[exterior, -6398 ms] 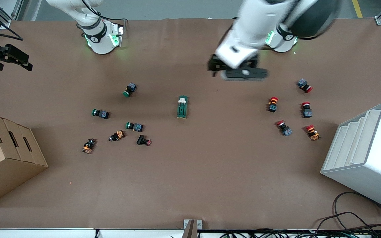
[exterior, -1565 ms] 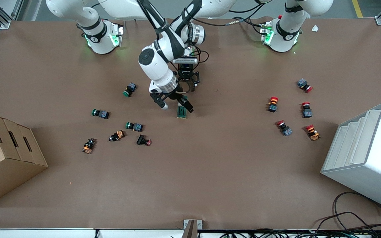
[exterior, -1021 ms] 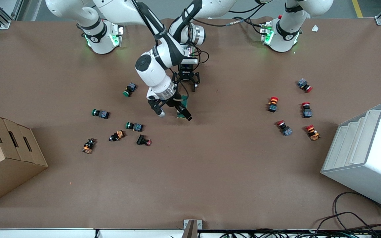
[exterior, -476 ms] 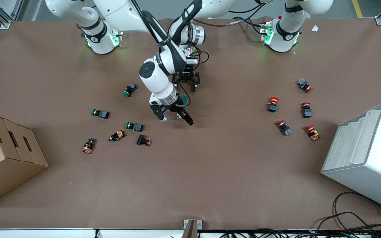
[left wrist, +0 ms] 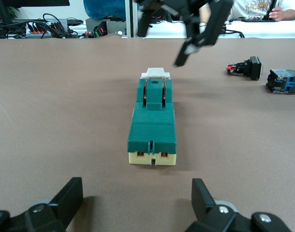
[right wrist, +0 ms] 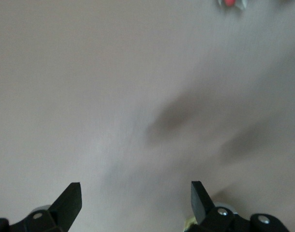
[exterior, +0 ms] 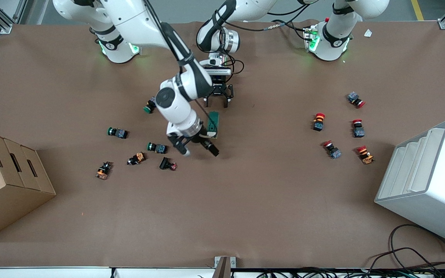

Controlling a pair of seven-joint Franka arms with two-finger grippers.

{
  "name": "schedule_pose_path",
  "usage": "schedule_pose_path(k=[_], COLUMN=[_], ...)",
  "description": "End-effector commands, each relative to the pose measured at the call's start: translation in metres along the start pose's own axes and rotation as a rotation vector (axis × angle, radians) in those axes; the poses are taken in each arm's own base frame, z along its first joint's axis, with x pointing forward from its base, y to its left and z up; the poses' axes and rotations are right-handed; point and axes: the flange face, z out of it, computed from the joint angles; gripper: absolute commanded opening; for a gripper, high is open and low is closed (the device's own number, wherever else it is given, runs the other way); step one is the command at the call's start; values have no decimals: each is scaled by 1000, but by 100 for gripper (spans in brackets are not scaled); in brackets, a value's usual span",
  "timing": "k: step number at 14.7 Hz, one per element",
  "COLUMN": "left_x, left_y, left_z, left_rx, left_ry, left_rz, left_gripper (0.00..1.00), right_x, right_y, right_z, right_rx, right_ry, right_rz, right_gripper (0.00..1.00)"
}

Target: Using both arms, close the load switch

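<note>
The load switch (exterior: pixel 214 122), a dark green block on a cream base, lies mid-table. In the left wrist view, the load switch (left wrist: pixel 152 126) has its white lever piece lying flat at the end nearer the front camera. My right gripper (exterior: pixel 199 152) is open and empty, low over bare table just past that end, with its wrist covering part of the switch. It also shows in the left wrist view (left wrist: pixel 191 24). My left gripper (exterior: pixel 216 103) is open and empty at the switch's other end, a short gap away. The right wrist view shows only blurred table between open fingers (right wrist: pixel 70 199).
Green, orange and black push buttons (exterior: pixel 157 147) lie scattered toward the right arm's end, the nearest (exterior: pixel 167 164) close to my right gripper. Red push buttons (exterior: pixel 318 121) lie toward the left arm's end. A cardboard box (exterior: pixel 6 181) and a white bin (exterior: pixel 427 181) stand at the ends.
My right gripper has swept along the switch toward the front camera and now sits past its end. The white lever piece has left the end by my left gripper. My left gripper stays put.
</note>
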Motion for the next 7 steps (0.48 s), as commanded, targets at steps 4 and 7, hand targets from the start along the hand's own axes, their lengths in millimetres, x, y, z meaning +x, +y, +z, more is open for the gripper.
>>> schedule_pose_path(k=[4, 7], left_x=[7, 16], left_y=[4, 8], left_z=[3, 3], left_rx=[-4, 3], left_ry=[24, 24], left_rz=[-8, 17], left_gripper=[99, 99], right_x=[105, 182], right_y=[-20, 8], right_z=[-82, -139], right_rx=[-225, -272], right_ry=[26, -25], right_rz=[-265, -444], right_gripper=[100, 100])
